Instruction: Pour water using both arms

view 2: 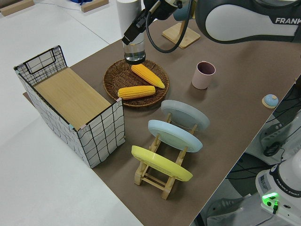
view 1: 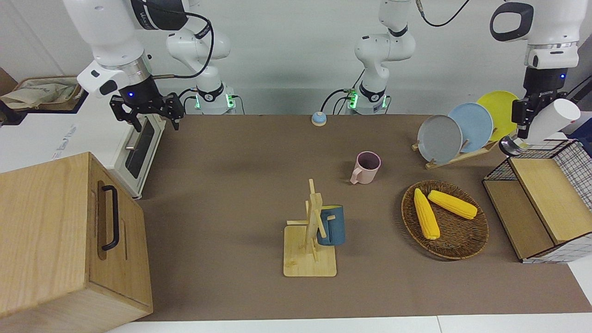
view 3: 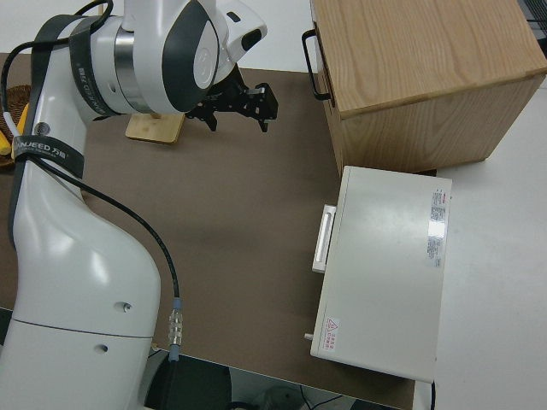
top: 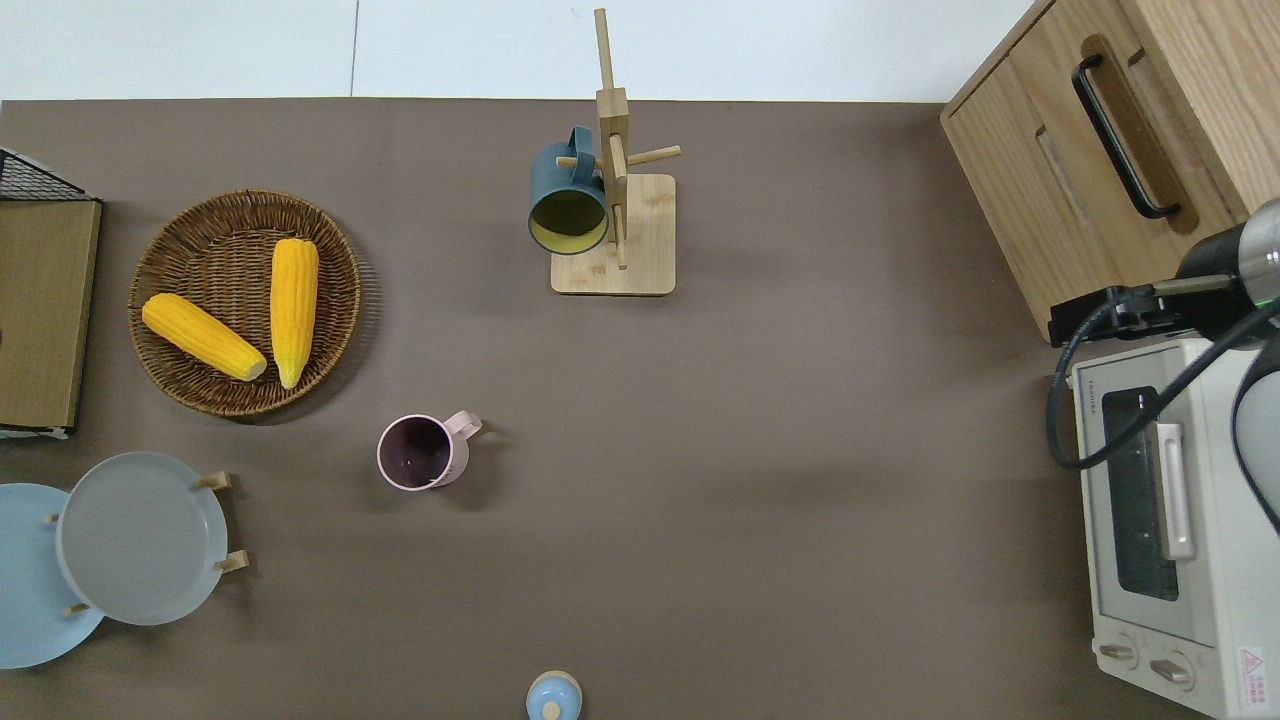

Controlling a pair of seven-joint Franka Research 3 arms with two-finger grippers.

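A white bottle [view 1: 552, 121] is clamped, tilted, in the left gripper [view 1: 525, 121], which is cut out of the overhead view. The right gripper [view 1: 150, 113] is held up with its fingers spread and nothing between them. The pink mug [view 1: 366, 167] is seen mid-table; its contents cannot be told.

"FRANKA" on left arm [view 2: 244, 21]; "TOSHIBA" on toaster oven [top: 1175, 540]
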